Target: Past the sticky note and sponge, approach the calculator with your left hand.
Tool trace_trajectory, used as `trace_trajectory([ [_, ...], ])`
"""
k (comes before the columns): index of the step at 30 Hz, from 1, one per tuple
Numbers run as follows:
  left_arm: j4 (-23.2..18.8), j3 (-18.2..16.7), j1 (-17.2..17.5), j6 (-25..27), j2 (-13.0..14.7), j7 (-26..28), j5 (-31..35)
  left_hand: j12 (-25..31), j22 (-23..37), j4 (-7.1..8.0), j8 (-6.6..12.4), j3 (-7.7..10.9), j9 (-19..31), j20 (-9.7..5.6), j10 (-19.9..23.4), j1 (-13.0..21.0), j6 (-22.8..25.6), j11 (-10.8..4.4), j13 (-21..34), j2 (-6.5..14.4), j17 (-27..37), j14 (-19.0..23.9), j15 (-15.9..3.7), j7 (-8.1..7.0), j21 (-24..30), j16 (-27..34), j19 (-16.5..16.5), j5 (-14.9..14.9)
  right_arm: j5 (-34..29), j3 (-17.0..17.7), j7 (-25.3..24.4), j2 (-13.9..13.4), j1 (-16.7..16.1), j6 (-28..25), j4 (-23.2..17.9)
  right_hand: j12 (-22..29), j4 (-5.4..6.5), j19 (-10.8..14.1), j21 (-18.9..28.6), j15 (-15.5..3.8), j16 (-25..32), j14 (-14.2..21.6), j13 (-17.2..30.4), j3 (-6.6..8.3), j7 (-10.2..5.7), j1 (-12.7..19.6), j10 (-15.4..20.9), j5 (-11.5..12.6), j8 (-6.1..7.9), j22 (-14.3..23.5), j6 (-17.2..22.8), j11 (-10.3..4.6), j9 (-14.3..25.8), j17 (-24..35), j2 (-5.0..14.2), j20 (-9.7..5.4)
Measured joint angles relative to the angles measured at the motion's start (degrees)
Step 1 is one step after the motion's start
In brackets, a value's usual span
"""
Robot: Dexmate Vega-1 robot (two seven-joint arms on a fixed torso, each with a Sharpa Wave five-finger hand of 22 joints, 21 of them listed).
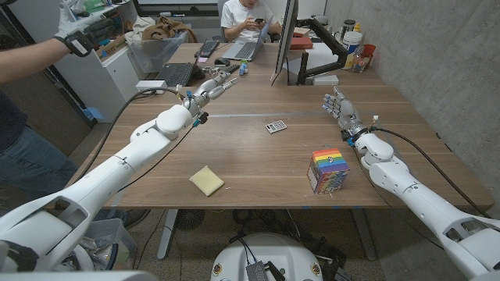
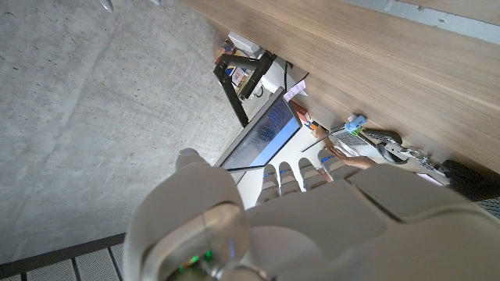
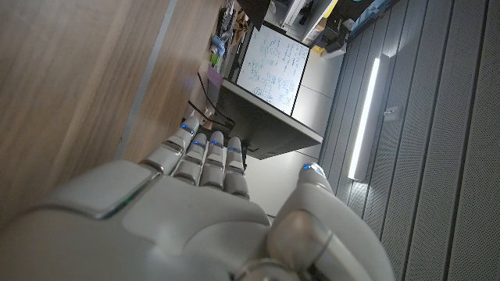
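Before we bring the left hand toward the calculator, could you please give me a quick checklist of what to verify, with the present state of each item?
1. Calculator in sight on the table, nothing on it: ok.
2. Left hand holds nothing, fingers extended: ok.
3. Left hand near the calculator: not ok; it is at the far side, pointing at the laptops.
4. Sticky note and sponge out of the way, at the near edge: ok.
5. Right hand apart from the calculator, holding nothing: ok.
6. Left hand's height above the table: well clear of it.
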Motion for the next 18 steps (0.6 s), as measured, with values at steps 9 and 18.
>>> trace_trajectory([
  [9, -0.35, 1.01, -0.87, 0.71, 0.1, -0.26, 2.15, 0.0, 0.0, 0.0, 0.0, 0.0, 0.0, 0.0, 0.0, 0.23, 0.31, 0.0, 0.0, -0.23, 0.0, 0.0, 0.0, 0.31, 0.0, 0.0, 0.0, 0.0, -0.34, -0.2, -0.04, 0.23, 0.46, 0.24, 0.63, 0.0, 0.0, 0.0, 0.0, 0.0, 0.0, 0.0, 0.0, 0.0, -0.32, 0.0, 0.0, 0.0, 0.0, 0.0, 0.32, 0.0, 0.0, 0.0, 0.0, 0.0],
  [18, -0.38, 1.79, -1.77, 0.99, 0.03, -0.68, 3.39, 0.0, 0.0, 0.0, 0.0, 0.0, 0.0, 0.0, 0.0, 0.23, 0.31, 0.0, 0.0, -0.23, 0.0, 0.0, 0.0, 0.31, 0.0, 0.0, 0.0, 0.0, -0.48, -0.3, -0.03, 0.35, 0.64, 0.4, 0.99, 0.0, 0.0, 0.01, 0.0, 0.0, 0.0, 0.0, 0.0, 0.0, -0.32, 0.0, 0.0, 0.0, 0.0, 0.0, 0.32, 0.0, 0.0, 0.0, 0.0, -0.01],
])
